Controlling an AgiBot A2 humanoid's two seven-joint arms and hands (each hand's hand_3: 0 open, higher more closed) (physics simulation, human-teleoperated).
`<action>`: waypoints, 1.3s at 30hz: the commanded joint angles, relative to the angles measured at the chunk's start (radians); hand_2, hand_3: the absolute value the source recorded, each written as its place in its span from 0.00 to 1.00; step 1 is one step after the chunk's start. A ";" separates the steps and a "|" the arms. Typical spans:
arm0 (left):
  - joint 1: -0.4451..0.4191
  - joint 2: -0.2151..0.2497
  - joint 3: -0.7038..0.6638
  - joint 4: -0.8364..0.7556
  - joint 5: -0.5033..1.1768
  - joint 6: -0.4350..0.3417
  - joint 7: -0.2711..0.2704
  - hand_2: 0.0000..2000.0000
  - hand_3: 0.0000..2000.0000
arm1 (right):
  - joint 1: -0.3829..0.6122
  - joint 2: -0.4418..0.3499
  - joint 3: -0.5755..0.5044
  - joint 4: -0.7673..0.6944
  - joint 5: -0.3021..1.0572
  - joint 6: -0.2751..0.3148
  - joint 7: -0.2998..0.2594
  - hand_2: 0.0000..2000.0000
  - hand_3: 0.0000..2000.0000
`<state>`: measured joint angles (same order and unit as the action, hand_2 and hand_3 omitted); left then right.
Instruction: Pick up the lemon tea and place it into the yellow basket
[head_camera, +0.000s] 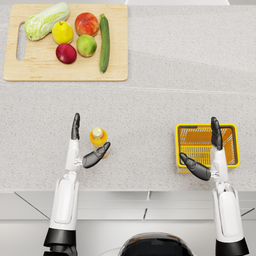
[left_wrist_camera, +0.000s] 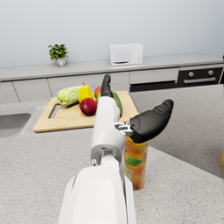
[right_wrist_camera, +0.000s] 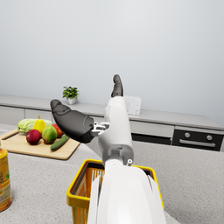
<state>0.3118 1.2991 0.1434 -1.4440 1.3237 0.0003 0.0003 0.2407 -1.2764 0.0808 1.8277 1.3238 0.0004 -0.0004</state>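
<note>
The small orange-yellow lemon tea bottle with a yellow cap (head_camera: 98, 136) is standing upright on the speckled grey tabletop (head_camera: 150, 100), towards the near left. The left hand (head_camera: 84, 145) is reaching around it with fingers spread apart: the long fingers are pointing far, just left of the bottle, and the thumb is angling in at its near right side. It is grasping nothing; whether the thumb is touching the bottle cannot be told. In the left wrist view the bottle (left_wrist_camera: 135, 162) is sitting right under the dark thumb of that hand (left_wrist_camera: 131, 116).

The yellow wire basket (head_camera: 229, 131) is resting on the tabletop at the near right, well apart from the bottle. The right hand (head_camera: 206, 152) is hovering over it, released and spread, holding nothing.

At the far left, a pale wooden cutting board (head_camera: 35, 65) is carrying a cabbage, fruit and a cucumber.
</note>
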 joint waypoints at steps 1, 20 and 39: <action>0.043 0.016 0.024 0.165 0.003 0.000 0.000 0.00 0.00 | 0.005 -0.004 0.020 0.023 0.003 0.000 0.000 0.00 0.00; 0.256 0.132 0.091 0.679 0.011 -0.012 -0.002 1.00 0.49 | 0.037 -0.055 0.031 0.003 0.011 0.000 0.000 0.00 0.00; 0.253 0.206 0.177 -0.133 0.011 -0.089 -0.001 1.00 1.00 | 0.106 -0.146 0.261 -0.126 0.011 0.000 0.000 0.00 0.00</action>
<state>0.5269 1.4847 0.3007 -1.5137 1.3346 -0.0891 -0.0009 0.3164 -1.4059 0.3249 1.7394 1.3346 0.0000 0.0000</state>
